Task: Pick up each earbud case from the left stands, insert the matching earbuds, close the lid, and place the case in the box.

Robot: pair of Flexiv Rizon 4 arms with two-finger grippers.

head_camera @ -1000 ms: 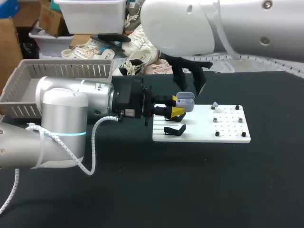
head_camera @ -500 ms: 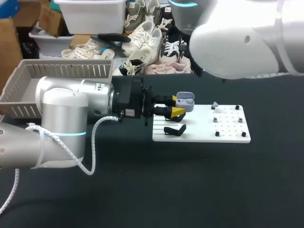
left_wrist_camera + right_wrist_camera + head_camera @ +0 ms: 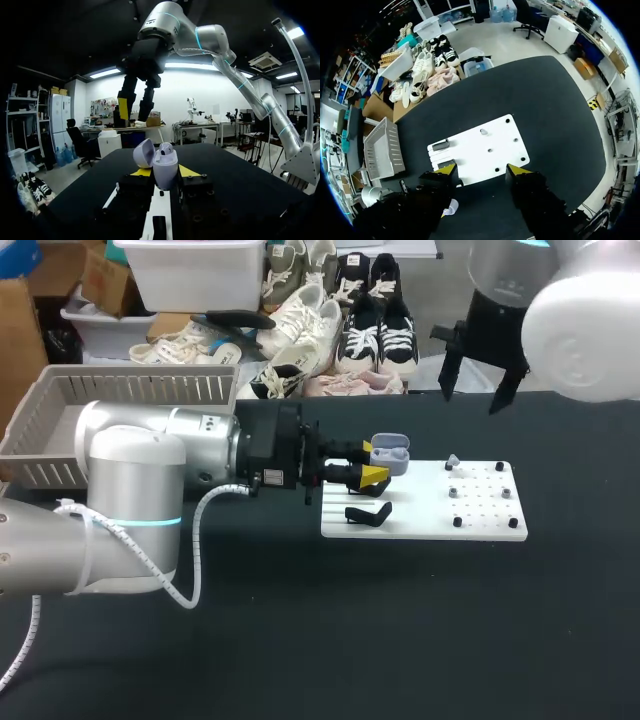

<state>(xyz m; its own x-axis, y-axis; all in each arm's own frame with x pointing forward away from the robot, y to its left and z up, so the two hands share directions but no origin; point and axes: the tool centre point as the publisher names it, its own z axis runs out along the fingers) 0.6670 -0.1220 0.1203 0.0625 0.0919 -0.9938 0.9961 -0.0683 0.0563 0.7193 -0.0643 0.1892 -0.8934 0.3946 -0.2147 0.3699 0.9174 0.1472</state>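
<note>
Left fingers (image 3: 375, 476) tight around open-lidded earbud case (image 3: 390, 454) (right fingers (image 3: 445, 170) wide apart, empty)

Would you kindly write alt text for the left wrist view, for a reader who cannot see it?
The left gripper clasps a lilac earbud case between its yellow tips, lid open, an earbud seated inside. Beyond it, over the black table, the right gripper hangs open and empty.
</note>
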